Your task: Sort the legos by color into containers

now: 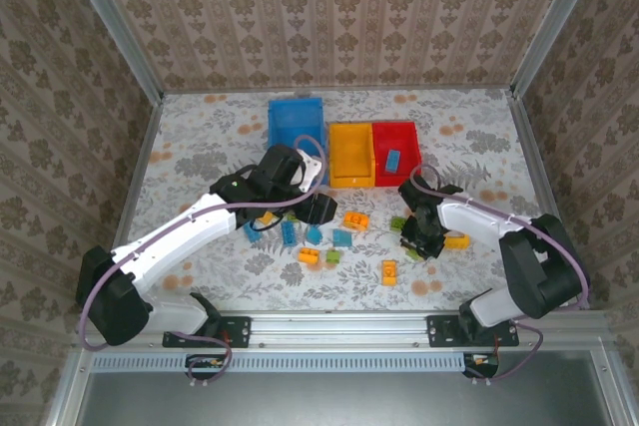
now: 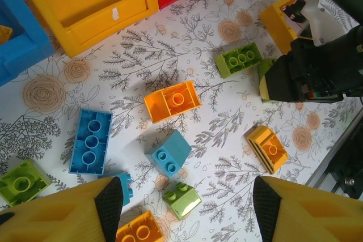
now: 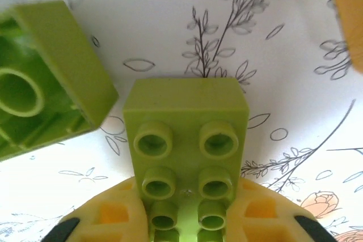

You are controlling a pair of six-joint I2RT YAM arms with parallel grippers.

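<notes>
The right claw (image 3: 181, 228) clamps a green brick (image 3: 184, 134) jutting from its jaws; the left claw (image 2: 187, 211) hangs spread over a blue brick (image 2: 168, 154).

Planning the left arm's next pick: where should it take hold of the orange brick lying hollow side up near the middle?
Grip the orange brick across its two long outer walls, coming straight down from above. It lies flat, hollow side up, and bare table shows along both long walls, likely leaving room for fingers.

You see smooth, faintly glossy plastic legos (image 2: 172, 101) and bins (image 2: 108, 26) on a matt printed table (image 2: 227, 117), metal rail (image 1: 339, 320) in front
</notes>
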